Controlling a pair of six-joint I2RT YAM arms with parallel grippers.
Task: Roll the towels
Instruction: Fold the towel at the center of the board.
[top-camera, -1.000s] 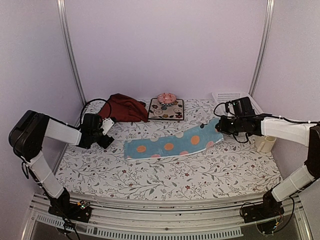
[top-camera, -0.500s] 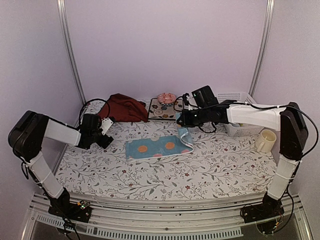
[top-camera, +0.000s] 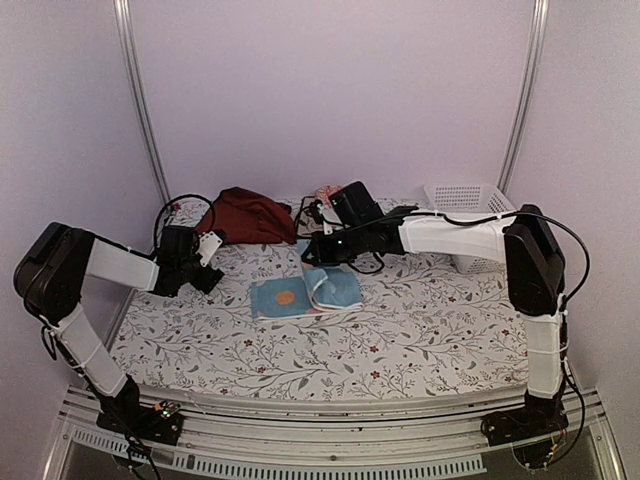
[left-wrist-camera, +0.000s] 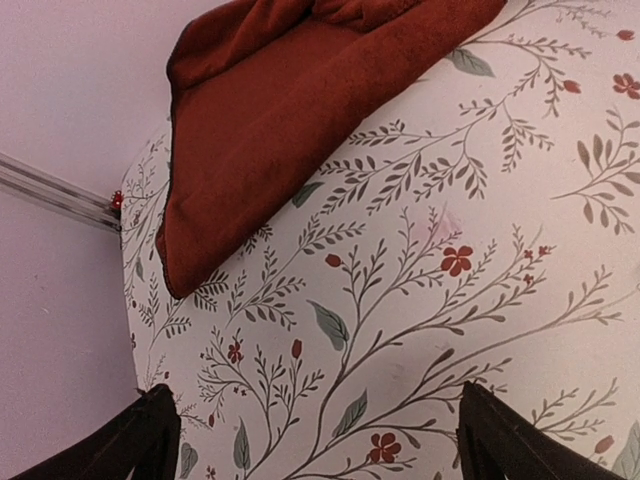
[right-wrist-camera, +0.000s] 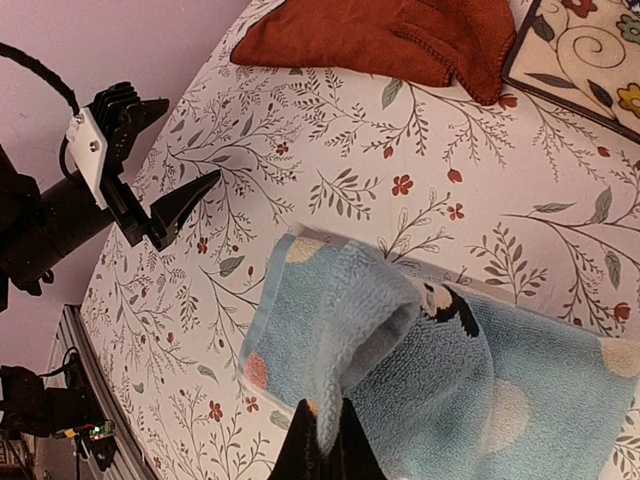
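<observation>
We're mid-roll: our right gripper (right-wrist-camera: 322, 445) clamps one edge of the blue towel (top-camera: 285, 297), doubled over itself; the left gripper (left-wrist-camera: 320, 450) gapes, empty. Next we must tuck that edge under tightly.

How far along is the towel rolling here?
Done: no towel rolled yet. In hand: right claw shut on the edge of the blue towel, that end folded over the rest. Left: finish this roll, then the dark red towel bunched at the back; left claw open, empty.
</observation>
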